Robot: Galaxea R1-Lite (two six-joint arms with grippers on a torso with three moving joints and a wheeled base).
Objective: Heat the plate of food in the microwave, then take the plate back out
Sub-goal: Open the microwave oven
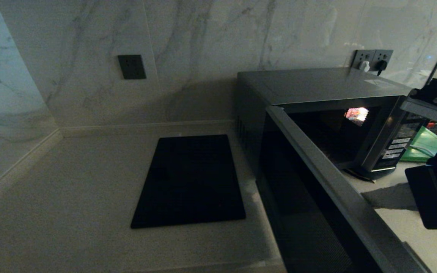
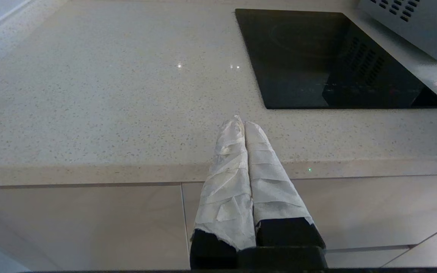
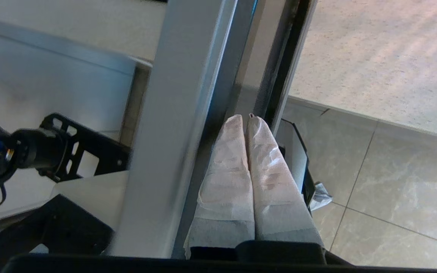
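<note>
The microwave point(image 1: 317, 85) stands at the right of the counter with its door point(image 1: 317, 182) swung wide open toward me. Its cavity is dark apart from one bright patch point(image 1: 357, 115) at the back. The plate of food is out of view. My right gripper point(image 3: 246, 117) is shut and holds nothing; its taped fingers lie right beside the door's silver edge point(image 3: 176, 125), and I cannot tell whether they touch it. The right arm point(image 1: 436, 185) shows at the right edge of the head view. My left gripper point(image 2: 241, 123) is shut and empty, parked over the counter's front edge.
A flat black cooktop panel point(image 1: 190, 180) is set into the counter left of the microwave. A green board point(image 1: 425, 146) lies past the microwave on the right. Wall sockets point(image 1: 372, 58) sit behind it. The open door juts out over the counter's front.
</note>
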